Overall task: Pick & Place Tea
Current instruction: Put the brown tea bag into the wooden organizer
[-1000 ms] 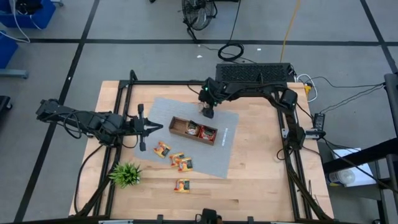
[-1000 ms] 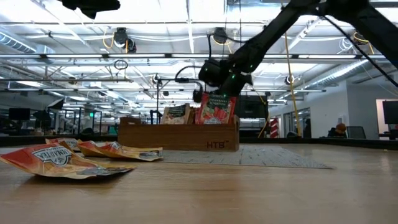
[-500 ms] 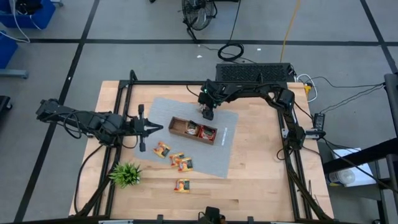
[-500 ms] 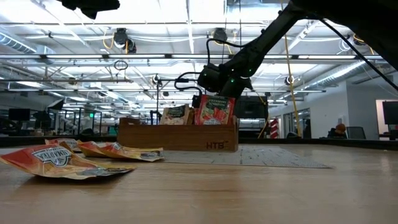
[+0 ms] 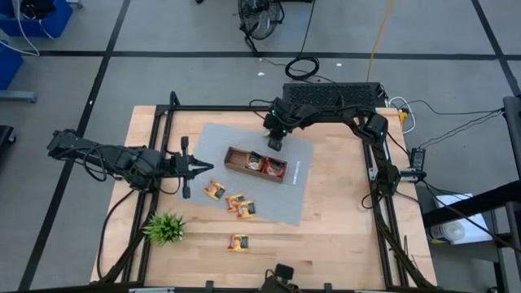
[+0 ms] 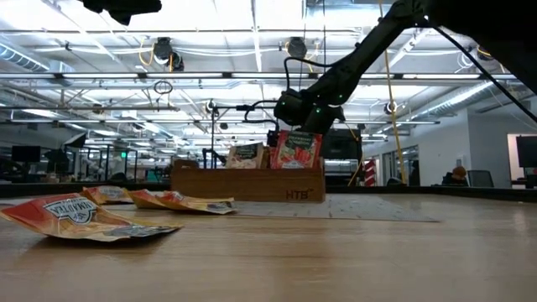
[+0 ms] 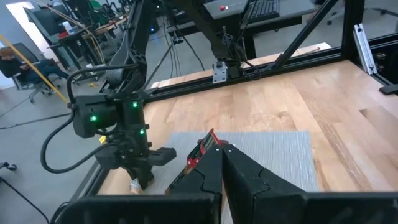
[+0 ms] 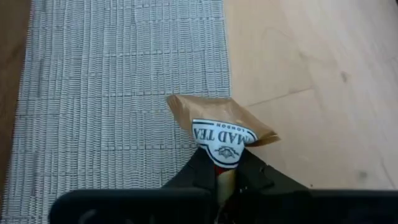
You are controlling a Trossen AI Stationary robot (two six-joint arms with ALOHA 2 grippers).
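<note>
**Bench inventory — what you are seeing**

- **Right gripper** (image 5: 275, 142): it is hanging over the grey mat (image 5: 277, 203) near the mat's rear edge, just behind the wooden tray (image 5: 234, 162). Its fingers are pinching together on a pale brown tea sachet (image 8: 221, 132) with a white label. The sachet is sticking out past the fingertips, above the line where the mat meets bare wood.
- **Left gripper** (image 5: 202, 167): it is waiting over the mat's left edge, pointing towards the tray. Its fingers are pressing tip to tip and carrying nothing.
- **Wooden tray**: it is sitting on the mat's rear half, at a slight slant. A red sachet (image 5: 273, 168) and a paler sachet (image 5: 255, 163) are standing in its middle and right-hand compartments. The middle compartment is holding the paler sachet, and the right-hand one the red.
- **Loose sachets**: three orange-yellow sachets (image 5: 235, 200) are lying in a diagonal row on the mat, on the front side of the tray. A fourth sachet (image 5: 238, 242) is lying off the mat on the bare bench (image 5: 342, 236), towards the front edge.
- **Small green plant** (image 5: 164, 228): it is standing on the bench near the front-left corner — well apart from the tea.
</note>
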